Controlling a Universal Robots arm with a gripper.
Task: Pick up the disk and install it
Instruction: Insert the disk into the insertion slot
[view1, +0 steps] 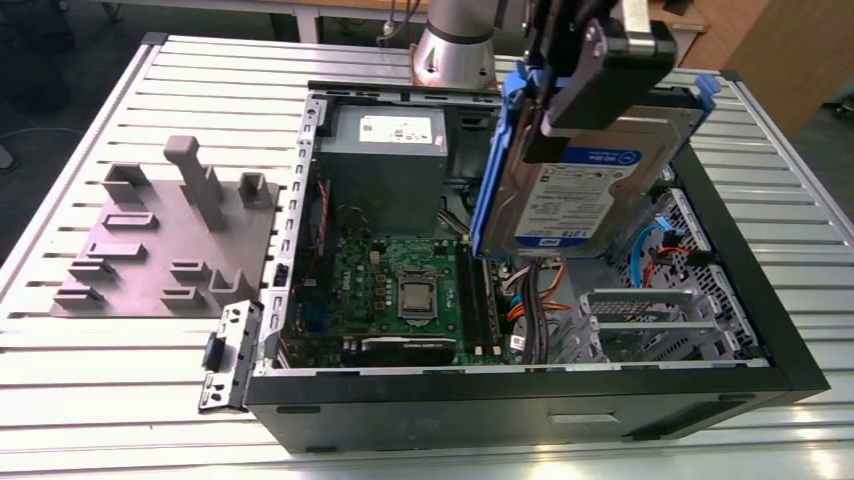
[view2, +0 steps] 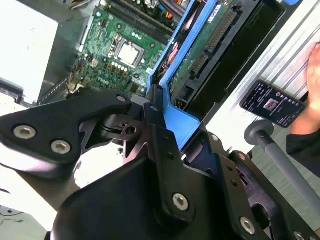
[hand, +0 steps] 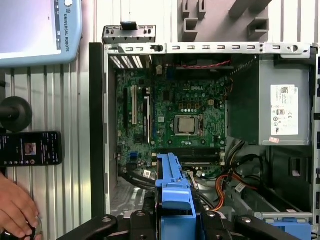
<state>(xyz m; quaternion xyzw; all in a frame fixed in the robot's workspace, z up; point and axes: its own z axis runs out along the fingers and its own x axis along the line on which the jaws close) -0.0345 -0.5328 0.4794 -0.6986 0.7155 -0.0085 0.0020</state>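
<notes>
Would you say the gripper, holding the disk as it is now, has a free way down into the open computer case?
Probably yes. The gripper holds the disk tilted above the computer case, whose side is off. Nothing lies between them, though orange and blue cables crowd the space beneath.

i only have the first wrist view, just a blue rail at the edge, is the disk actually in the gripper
Observer: Yes. In the exterior view the gripper holds the disk in the air above the open computer case.
Operator: flat or tilted
Observer: Tilted steeply, with its label facing the exterior camera.
Operator: anything beside the case on that side
Observer: A grey fixture block sits on the table on the exterior view's left.
</notes>
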